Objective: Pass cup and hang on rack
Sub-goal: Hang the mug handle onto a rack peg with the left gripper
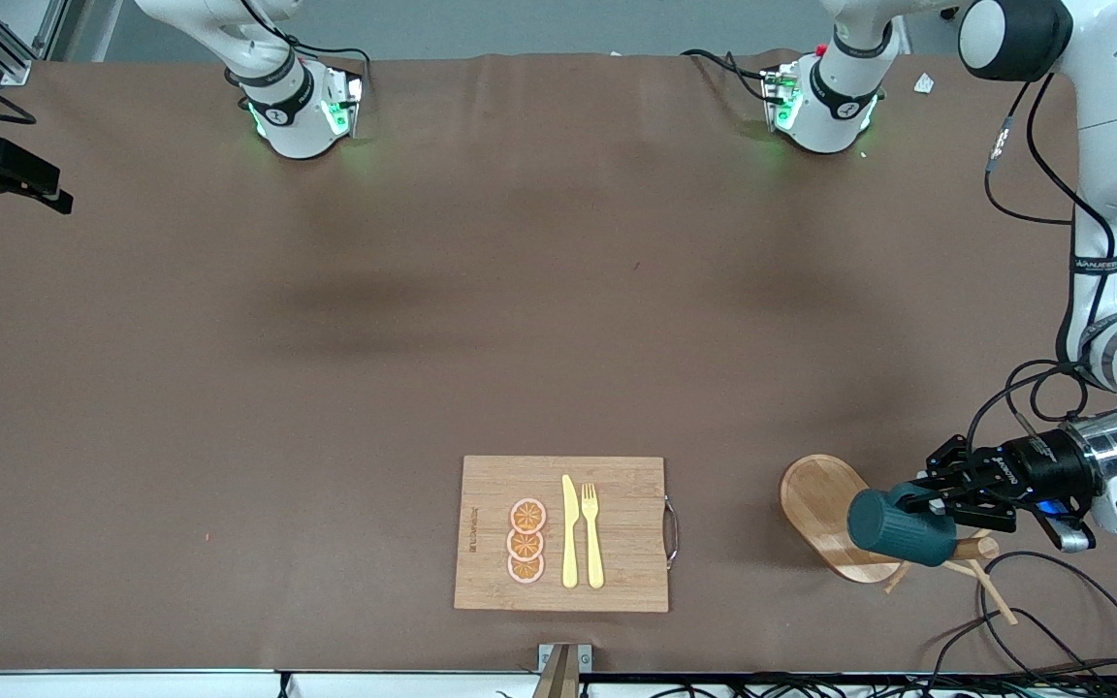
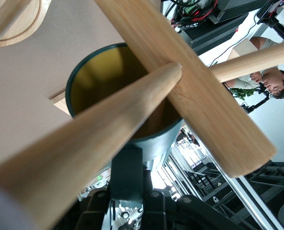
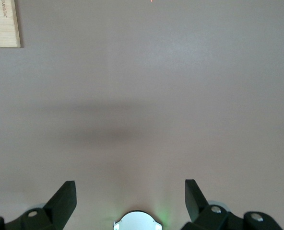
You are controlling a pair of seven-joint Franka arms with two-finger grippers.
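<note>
The dark teal cup (image 1: pixel 898 526) lies on its side in the air, held by its handle in my left gripper (image 1: pixel 937 496), which is shut on it over the wooden rack (image 1: pixel 815 499) at the left arm's end of the table. In the left wrist view the cup's yellowish inside (image 2: pixel 106 72) faces the rack's thick pole (image 2: pixel 204 96), and a peg (image 2: pixel 132 110) crosses the cup's mouth close to the rim. My left gripper (image 2: pixel 127 191) clamps the handle. My right gripper (image 3: pixel 131 191) is open and empty over bare table; it is at the left edge of the front view.
A rectangular cutting board (image 1: pixel 617 533) with a yellow knife, a fork and three orange slices lies near the front edge; its corner shows in the right wrist view (image 3: pixel 3 24). Black cables (image 1: pixel 1053 620) lie beside the rack near the table's front edge.
</note>
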